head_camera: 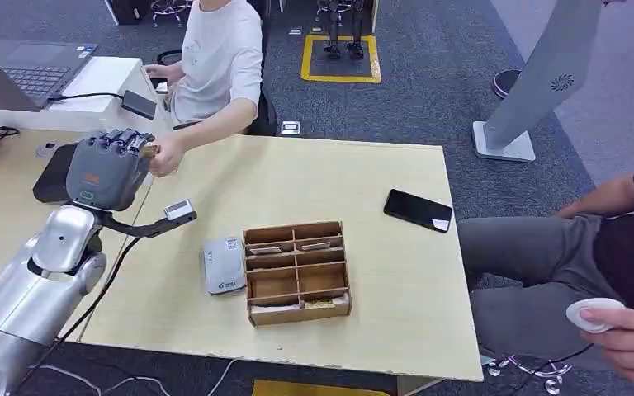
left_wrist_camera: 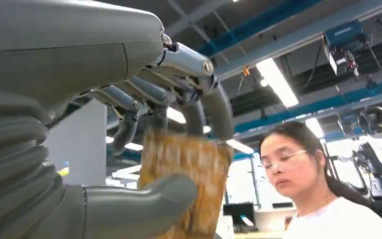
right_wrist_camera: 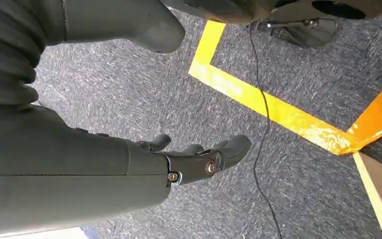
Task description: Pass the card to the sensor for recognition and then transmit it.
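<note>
At the far left corner of the pale wooden surface (head_camera: 380, 181), a brown wood-patterned card (left_wrist_camera: 189, 179) is pinched by the grey left hand (head_camera: 107, 169), its thumb pressed on one face and its dark fingers (left_wrist_camera: 219, 112) curled over the top edge. The card's tip is met by the hand of a seated person in a white shirt (head_camera: 165, 155). Nearer the middle, a small grey card sensor (head_camera: 224, 265) is placed just beside a brown compartmented cardboard tray (head_camera: 297, 271). Over grey carpet, the right hand (right_wrist_camera: 189, 162) is seen hanging with fingers loosely apart, nothing held.
</note>
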You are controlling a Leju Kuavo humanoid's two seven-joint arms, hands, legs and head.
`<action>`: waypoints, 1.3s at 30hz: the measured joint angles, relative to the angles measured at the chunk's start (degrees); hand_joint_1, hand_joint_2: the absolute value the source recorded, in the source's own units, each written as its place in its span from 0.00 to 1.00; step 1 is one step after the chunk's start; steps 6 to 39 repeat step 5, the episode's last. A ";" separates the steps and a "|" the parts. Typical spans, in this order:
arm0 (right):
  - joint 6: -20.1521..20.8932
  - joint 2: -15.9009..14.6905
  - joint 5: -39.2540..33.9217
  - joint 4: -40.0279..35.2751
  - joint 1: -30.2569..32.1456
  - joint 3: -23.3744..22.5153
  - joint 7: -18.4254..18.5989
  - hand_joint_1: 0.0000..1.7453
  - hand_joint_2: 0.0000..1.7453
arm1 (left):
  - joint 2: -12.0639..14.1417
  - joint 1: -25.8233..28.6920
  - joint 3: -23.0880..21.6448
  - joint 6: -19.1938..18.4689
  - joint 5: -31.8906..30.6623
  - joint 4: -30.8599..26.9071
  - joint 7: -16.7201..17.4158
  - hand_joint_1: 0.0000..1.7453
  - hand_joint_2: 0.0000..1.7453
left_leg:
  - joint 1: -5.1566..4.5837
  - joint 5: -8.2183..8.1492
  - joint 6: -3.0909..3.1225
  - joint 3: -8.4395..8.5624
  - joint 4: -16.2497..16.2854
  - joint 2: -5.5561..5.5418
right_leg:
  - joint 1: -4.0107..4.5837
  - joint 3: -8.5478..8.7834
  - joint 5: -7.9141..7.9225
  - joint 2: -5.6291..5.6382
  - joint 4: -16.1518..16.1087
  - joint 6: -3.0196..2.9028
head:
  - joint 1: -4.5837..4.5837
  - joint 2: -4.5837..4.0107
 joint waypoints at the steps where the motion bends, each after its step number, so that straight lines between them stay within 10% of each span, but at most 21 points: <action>1: 0.00 0.00 0.00 -0.02 0.01 0.00 0.07 0.00 1.00 | -0.11 0.00 0.02 -0.11 0.22 0.04 -0.09 0.00 1.00 | 0.00 0.00 0.00 -0.01 0.00 0.00 | 0.00 -0.01 0.00 0.00 0.00 0.00 | 0.00 0.02; 39: 0.00 0.00 0.00 -0.02 0.02 0.04 0.07 0.00 1.00 | -0.44 0.00 0.31 -0.18 0.55 0.20 -0.15 0.00 1.00 | 0.00 0.00 0.00 -0.01 0.00 0.01 | 0.00 -0.02 0.00 0.00 0.00 0.00 | 0.00 0.00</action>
